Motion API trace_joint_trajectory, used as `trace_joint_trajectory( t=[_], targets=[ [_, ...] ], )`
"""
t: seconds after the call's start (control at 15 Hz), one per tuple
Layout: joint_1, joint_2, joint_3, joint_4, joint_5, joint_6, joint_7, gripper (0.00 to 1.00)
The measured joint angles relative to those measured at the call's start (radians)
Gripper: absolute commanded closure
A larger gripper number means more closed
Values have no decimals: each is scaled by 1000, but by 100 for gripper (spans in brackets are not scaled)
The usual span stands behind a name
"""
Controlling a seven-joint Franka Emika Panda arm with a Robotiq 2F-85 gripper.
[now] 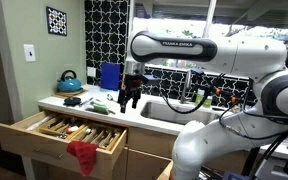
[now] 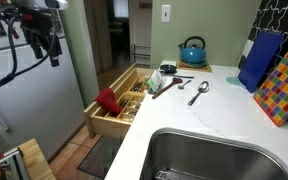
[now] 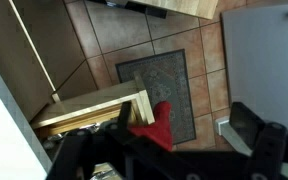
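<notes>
My gripper hangs open in the air with nothing between its fingers, pointing down over the floor in front of the white counter and beside the pulled-out wooden drawer. In an exterior view the gripper is high at the top left, well clear of the drawer. A red cloth is draped over the drawer's front. The wrist view looks down past the gripper: the red cloth lies below on the drawer corner. The drawer holds several utensils.
A teal kettle, two spoons, a blue board and a chequered board are on the counter by the sink. A white fridge faces the drawer. A grey rug lies on the tiled floor.
</notes>
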Motion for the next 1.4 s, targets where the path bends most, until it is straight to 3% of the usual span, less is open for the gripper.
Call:
trace_joint_trajectory(
  t=[0.4, 0.6, 0.93, 1.2, 1.4],
  targets=[
    [-2, 1, 6, 1, -4, -1, 0, 0],
    [-45, 40, 12, 1, -6, 40, 36, 0],
    [-107, 251, 14, 0, 13, 227, 135, 0],
    [-115, 450, 28, 0, 57, 403, 249, 0],
    [-115, 561, 26, 8, 98, 500, 262, 0]
  ],
)
